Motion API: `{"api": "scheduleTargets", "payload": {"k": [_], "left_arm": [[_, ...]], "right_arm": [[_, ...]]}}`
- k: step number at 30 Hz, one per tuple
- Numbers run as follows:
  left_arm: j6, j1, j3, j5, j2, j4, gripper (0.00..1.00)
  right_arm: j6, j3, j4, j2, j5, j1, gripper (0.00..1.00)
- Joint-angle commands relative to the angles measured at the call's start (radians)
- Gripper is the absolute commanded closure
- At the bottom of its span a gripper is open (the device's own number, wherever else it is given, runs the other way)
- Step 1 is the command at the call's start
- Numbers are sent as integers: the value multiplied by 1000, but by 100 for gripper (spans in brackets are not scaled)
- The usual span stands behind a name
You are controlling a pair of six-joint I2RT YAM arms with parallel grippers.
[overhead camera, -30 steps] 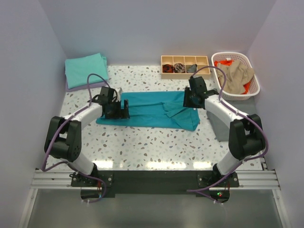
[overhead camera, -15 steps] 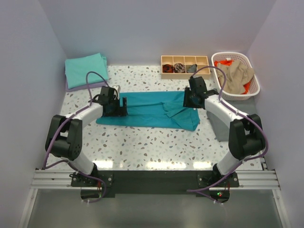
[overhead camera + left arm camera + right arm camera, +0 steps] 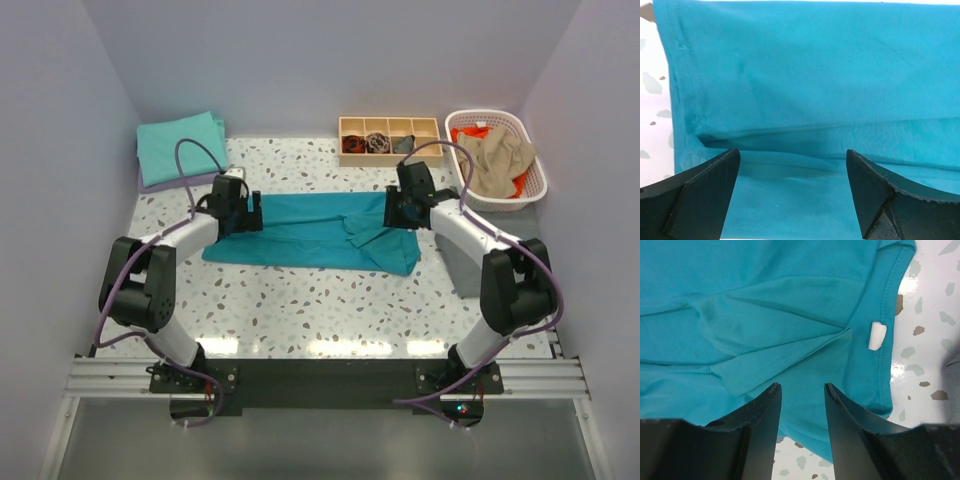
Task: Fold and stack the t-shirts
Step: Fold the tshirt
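In the top view, part of the left end of the teal t-shirt [image 3: 310, 235] is covered by the left gripper [image 3: 252, 214]. The orange t-shirt [image 3: 468, 132] is mostly hidden under the tan t-shirt [image 3: 497, 152]. What is kept in the wooden tray [image 3: 390, 120] is too small to be told. In both wrist views the teal cloth is cut off by the edges.

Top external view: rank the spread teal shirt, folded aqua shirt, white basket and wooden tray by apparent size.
1. spread teal shirt
2. white basket
3. folded aqua shirt, close to the basket, so that pair is unsure
4. wooden tray
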Motion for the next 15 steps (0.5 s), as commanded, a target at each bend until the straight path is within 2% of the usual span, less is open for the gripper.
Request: {"api": "scheduleTargets", "payload": {"k": [1,9,15], "left_arm": [[-11,-5,14,-56,-55,107,8],[-30,-5,-34,-30,-125,110,8],[-37,-5,-43,-20,-136,105,8]], "right_arm": [[-3,19,-9,28,-85,-5,55],[44,44,28,131,-269,-3,55],[78,19,80,155,-318,-3,55]]}}
